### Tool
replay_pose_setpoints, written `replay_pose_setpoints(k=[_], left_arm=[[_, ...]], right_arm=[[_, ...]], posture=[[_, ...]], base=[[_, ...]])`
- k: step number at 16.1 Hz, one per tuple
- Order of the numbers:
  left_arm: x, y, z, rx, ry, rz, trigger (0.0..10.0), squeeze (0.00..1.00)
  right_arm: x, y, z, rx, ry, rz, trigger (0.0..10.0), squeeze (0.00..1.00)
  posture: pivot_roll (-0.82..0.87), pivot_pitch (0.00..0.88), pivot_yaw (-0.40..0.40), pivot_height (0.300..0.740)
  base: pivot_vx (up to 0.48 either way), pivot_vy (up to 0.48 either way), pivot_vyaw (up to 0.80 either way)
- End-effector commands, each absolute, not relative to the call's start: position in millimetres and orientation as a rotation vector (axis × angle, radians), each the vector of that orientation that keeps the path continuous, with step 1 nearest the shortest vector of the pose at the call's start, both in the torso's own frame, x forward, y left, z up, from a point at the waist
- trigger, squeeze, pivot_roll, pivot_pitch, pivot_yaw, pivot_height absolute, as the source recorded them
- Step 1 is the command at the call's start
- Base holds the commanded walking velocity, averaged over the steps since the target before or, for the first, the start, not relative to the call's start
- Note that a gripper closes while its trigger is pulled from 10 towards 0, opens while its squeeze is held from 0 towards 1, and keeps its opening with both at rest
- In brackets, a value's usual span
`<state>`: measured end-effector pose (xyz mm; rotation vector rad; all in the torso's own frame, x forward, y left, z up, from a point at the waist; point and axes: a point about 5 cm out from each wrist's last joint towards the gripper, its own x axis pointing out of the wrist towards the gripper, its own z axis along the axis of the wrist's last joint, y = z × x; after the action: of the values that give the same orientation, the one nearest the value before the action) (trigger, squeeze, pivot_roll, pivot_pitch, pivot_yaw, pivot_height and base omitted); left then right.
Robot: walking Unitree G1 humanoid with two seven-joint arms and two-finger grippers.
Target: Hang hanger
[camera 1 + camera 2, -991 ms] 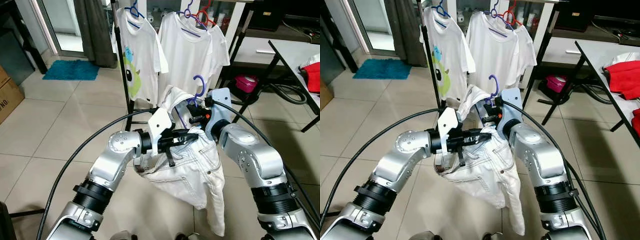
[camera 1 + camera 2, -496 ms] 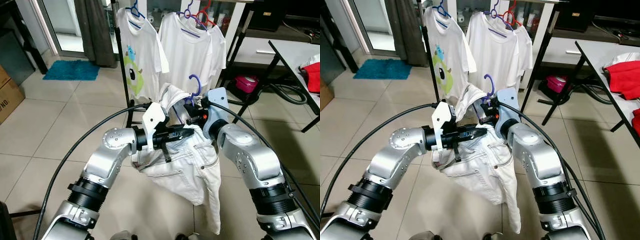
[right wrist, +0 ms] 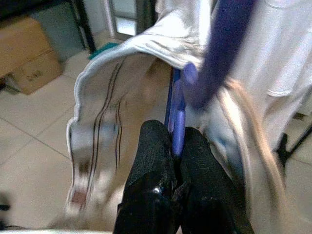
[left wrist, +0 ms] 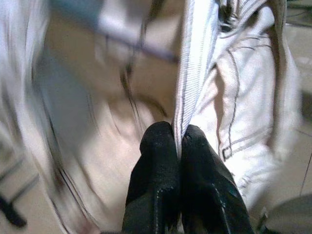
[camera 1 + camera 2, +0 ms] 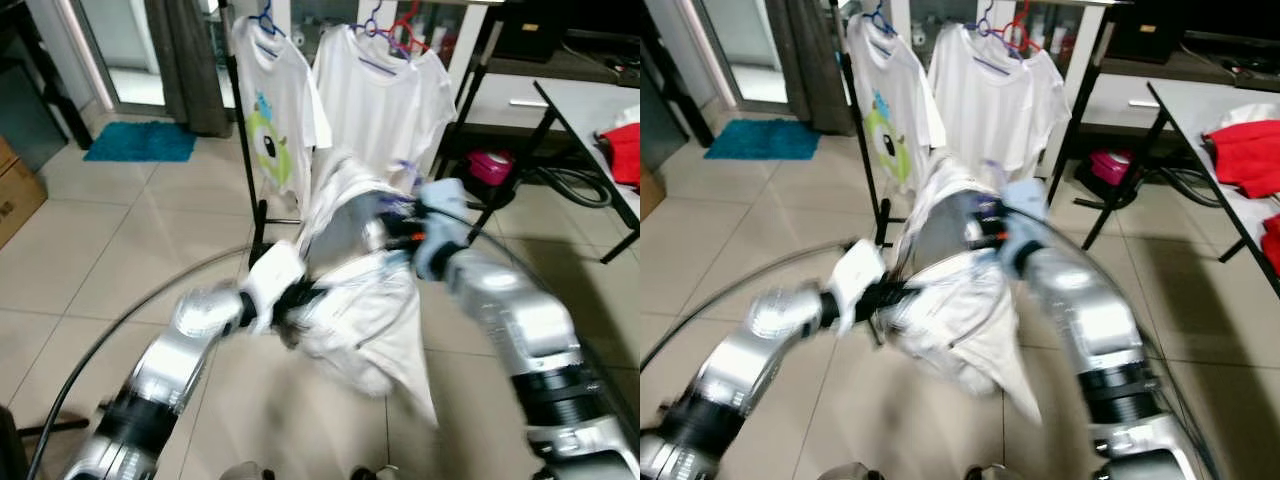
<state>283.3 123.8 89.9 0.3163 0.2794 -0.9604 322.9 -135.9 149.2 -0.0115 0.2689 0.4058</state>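
A pair of white jeans [image 5: 365, 300] hangs between my two arms, blurred by motion. In the left wrist view my left gripper [image 4: 178, 141] is shut on a seamed edge of the jeans [image 4: 234, 97]; in the eye view it [image 5: 300, 295] sits low at the jeans' left side. My right gripper [image 3: 175, 134] is shut on the purple hanger [image 3: 222, 48], whose bar runs inside the jeans' waistband [image 3: 122, 63]. That gripper [image 5: 400, 225] holds the top of the jeans in front of the clothes rack [image 5: 243, 130].
White T-shirts [image 5: 385, 100] hang on blue and red hangers on the rack ahead. A table [image 5: 585, 110] with red cloth [image 5: 625, 150] stands at the right, a pink object [image 5: 492, 165] beneath a shelf. A blue mat [image 5: 140, 140] and cardboard box [image 5: 15, 195] lie to the left.
My left gripper has dropped down and to the left, dragging the jeans' edge with it. The jeans have swung and spread open. The right gripper stays near the rack with the hanger.
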Motion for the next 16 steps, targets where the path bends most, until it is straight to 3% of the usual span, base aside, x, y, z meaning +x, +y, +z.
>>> replay_pose_setpoints(k=[1,4,10,11,12,13,14,16], left_arm=[[283,148,75,0.377,0.363,-0.838,0.0,0.0],[280,152,67,0.371,0.382,-0.792,0.0,0.0],[291,146,87,0.332,0.228,-0.772,0.0,0.0],[297,152,89,0.316,0.239,-0.707,1.8,0.0],[303,165,82,0.29,0.294,-0.603,10.0,0.0],[305,176,75,0.257,0.339,-0.521,10.0,0.76],[302,187,67,0.264,0.394,-0.474,10.0,1.0],[293,197,53,0.28,0.454,-0.448,10.0,1.0]], right_arm=[[331,-157,173,-0.029,0.18,0.327,0.0,0.0],[332,-158,174,-0.041,0.18,0.344,0.0,0.0],[329,-154,170,-0.046,0.192,0.369,0.0,0.0],[329,-153,169,-0.044,0.197,0.375,0.0,0.0],[328,-152,168,-0.039,0.2,0.376,0.0,0.0],[328,-151,168,-0.033,0.202,0.372,0.0,0.0],[328,-152,167,-0.022,0.205,0.361,0.0,0.0],[327,-153,167,0.006,0.208,0.346,0.0,0.0]], posture=[[-0.07,0.03,-0.027,0.74],[-0.07,0.031,-0.03,0.74],[-0.07,0.028,-0.02,0.74],[-0.07,0.027,-0.02,0.74],[-0.07,0.026,-0.018,0.74],[-0.07,0.025,-0.017,0.74],[-0.07,0.025,-0.015,0.74],[-0.07,0.021,-0.014,0.74]], base=[[0.0,0.0,0.0],[0.0,0.0,0.0],[0.0,0.0,0.0],[0.0,0.0,0.0],[0.0,0.0,0.0],[0.0,0.0,0.0],[0.0,0.0,0.0],[0.0,0.0,0.0]])
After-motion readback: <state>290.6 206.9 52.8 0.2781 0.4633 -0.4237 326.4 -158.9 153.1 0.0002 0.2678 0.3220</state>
